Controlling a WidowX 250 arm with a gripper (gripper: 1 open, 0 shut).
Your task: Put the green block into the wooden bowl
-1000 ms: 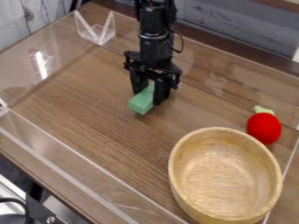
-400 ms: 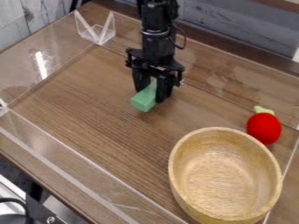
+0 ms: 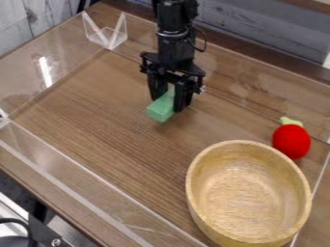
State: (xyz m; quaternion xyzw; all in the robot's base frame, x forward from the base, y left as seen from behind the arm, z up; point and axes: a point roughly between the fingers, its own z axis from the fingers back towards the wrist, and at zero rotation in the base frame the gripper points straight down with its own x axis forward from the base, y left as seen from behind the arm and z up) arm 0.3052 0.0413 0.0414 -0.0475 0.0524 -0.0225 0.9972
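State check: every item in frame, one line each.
gripper: pointing down, shut on the green block
green block: between the fingers, tilted, low over the table, not in the bowl
wooden bowl: upright, empty, at the near right
red strawberry toy: on the table, right of the bowl's far rim, untouched
table: wood-grain top, clear walls around it

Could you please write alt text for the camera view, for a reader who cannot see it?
A black robot arm's pincer, pointing down, is shut on a green block low over a wooden table. An empty wooden bowl sits toward the lower right, with a red strawberry-like toy beside its far right rim.
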